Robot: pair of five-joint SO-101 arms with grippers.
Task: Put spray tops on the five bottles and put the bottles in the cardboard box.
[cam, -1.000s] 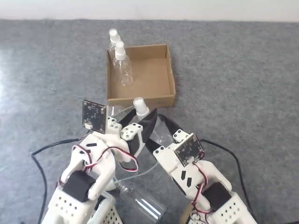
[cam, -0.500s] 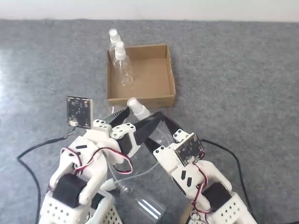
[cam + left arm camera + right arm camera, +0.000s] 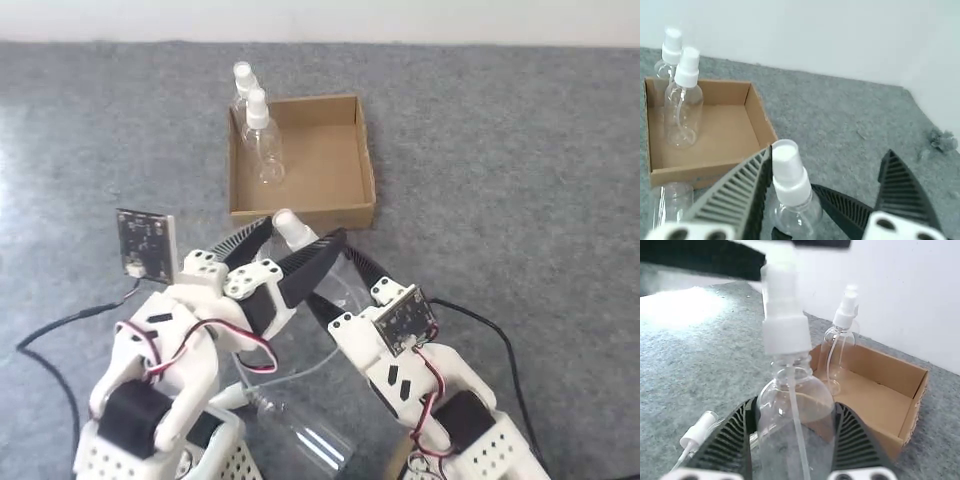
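Five clear plastic bottles: three (image 3: 241,95) (image 3: 264,150) (image 3: 790,405) with white spray tops (image 3: 257,108), two (image 3: 670,200) (image 3: 305,435) bare-necked. Two loose white spray tops (image 3: 696,432). One open brown cardboard box (image 3: 300,215).

Carpet (image 3: 500,150) grey, speckled, felt-like texture. Wall (image 3: 815,35) plain white. Cardboard box (image 3: 300,215) plain brown, inside and out.

Held bottle (image 3: 795,410) clear, see-through; its spray top (image 3: 785,325) white with a clear tube. Bottle in box (image 3: 266,155) clear, white top. Second bottle in box (image 3: 241,82) same: clear, white top. Lying bottle (image 3: 300,430) clear. Loose spray tops (image 3: 697,432) white.

Left gripper (image 3: 828,152) fingers (image 3: 742,197) black, ribbed pattern on the inner faces, white base. Right gripper (image 3: 792,407) fingers (image 3: 725,445) black, ribbed too.

Arm bodies (image 3: 160,350) white, black motor blocks. Wires (image 3: 250,345) red and black. Circuit boards (image 3: 145,243) dark with small pale dots. Cable (image 3: 50,330) black.
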